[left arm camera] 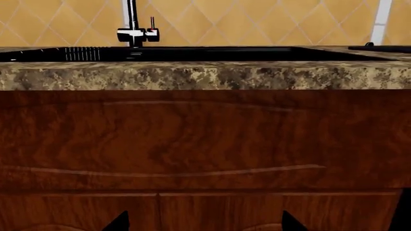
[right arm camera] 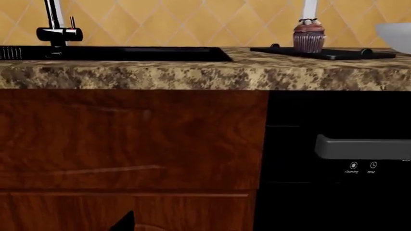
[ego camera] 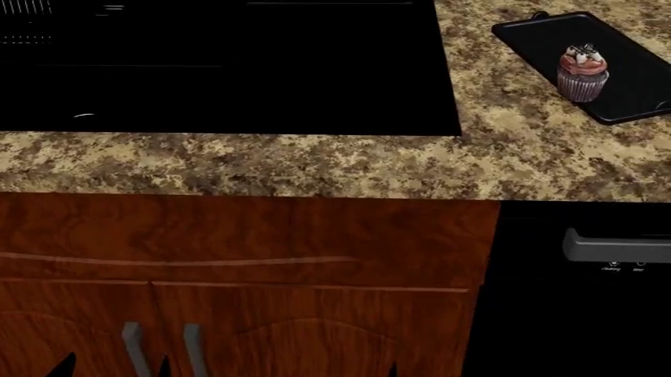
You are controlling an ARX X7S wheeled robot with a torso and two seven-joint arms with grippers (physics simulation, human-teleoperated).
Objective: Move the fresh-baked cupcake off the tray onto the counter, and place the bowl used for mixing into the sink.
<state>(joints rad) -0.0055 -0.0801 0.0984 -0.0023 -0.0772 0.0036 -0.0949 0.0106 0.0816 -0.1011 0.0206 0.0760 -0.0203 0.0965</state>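
Observation:
The cupcake (ego camera: 583, 75) with pink frosting stands on the black tray (ego camera: 535, 35) at the back right of the granite counter (ego camera: 314, 165). The right wrist view shows the cupcake (right arm camera: 309, 36) on the tray (right arm camera: 340, 53), with the white bowl (right arm camera: 396, 36) cut off at the frame edge beside it. The black sink (ego camera: 231, 63) lies left of the tray, with its faucet (left arm camera: 134, 29) behind it. Both grippers hang low in front of the cabinet, below counter height. My left gripper (left arm camera: 204, 225) is open and holds nothing. My right gripper (right arm camera: 204, 226) shows one fingertip (right arm camera: 123, 222) far off centre, with nothing between the jaws.
Wooden cabinet doors (ego camera: 241, 251) with two grey handles (ego camera: 131, 345) sit under the sink. A black dishwasher (ego camera: 587, 314) with a grey bar handle (ego camera: 618, 247) is under the tray. A tiled wall (left arm camera: 257, 19) backs the counter.

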